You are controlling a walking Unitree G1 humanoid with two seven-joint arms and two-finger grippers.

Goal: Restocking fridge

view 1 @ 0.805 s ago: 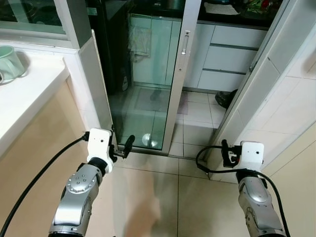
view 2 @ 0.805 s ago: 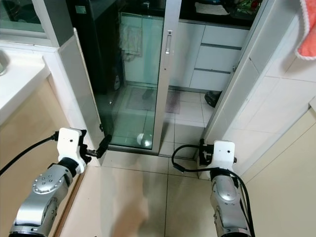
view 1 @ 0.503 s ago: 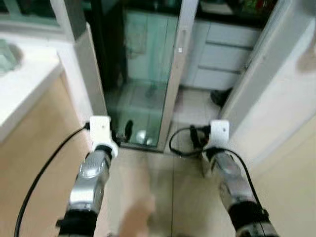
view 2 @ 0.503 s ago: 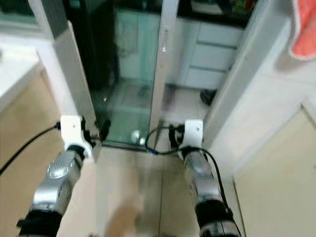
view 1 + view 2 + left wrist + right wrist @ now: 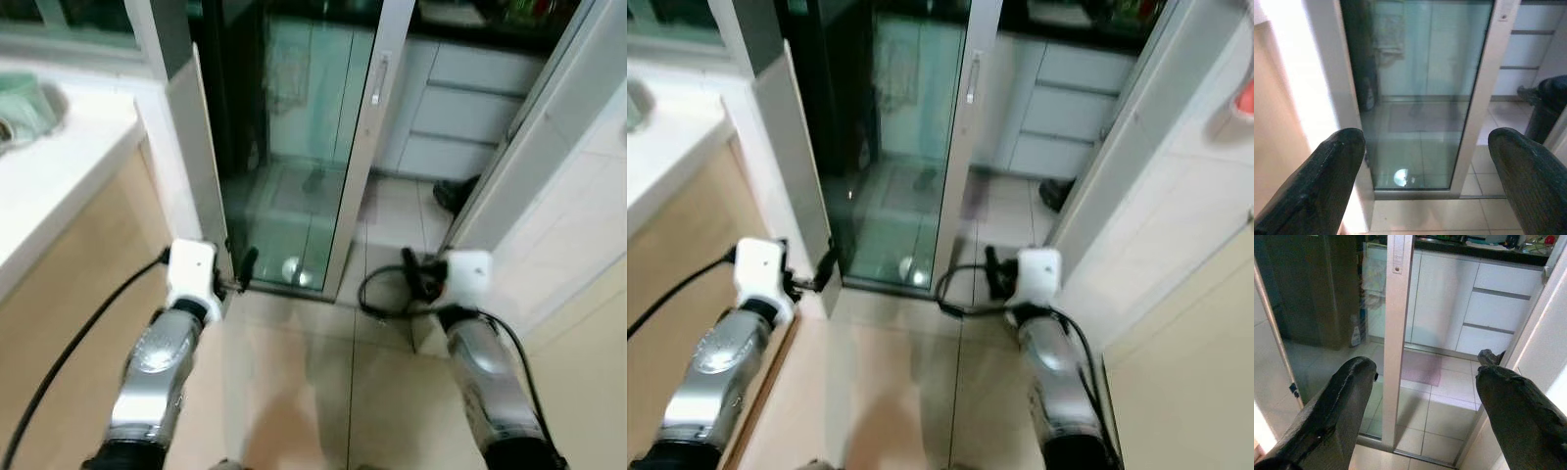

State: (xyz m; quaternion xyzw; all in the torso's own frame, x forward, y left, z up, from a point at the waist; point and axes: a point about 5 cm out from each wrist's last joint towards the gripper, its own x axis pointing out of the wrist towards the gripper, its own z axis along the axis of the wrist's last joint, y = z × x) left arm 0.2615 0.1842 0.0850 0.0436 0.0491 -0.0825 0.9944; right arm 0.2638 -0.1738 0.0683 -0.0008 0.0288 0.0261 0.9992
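Where I am: I'm on the tiled floor (image 5: 294, 392) in a passage, facing a glass sliding door (image 5: 294, 147) with a pale metal frame.
Left end effector (image 5: 242, 271): fingers spread wide, holding nothing, raised just before the door's lower glass.
Right end effector (image 5: 409, 278): fingers also spread and empty, level with the other, in front of the gap beside the door frame.
Counter (image 5: 59, 166): to my left, a white top with a pale green cup (image 5: 24, 108) near its far edge.
Beyond the door: white drawers (image 5: 1498, 308) of a kitchen run and a small mat (image 5: 1420, 368) on the floor.
The fridge: I can't pick it out; the dark tall shape (image 5: 1308, 289) behind the glass may be it, but the view is soft.
Handling: I judge a fridge door heavy, stiff and held by its seal, so I'd take it at the handle edge and pull steadily.
Progress: early, nothing for stocking is in hand.
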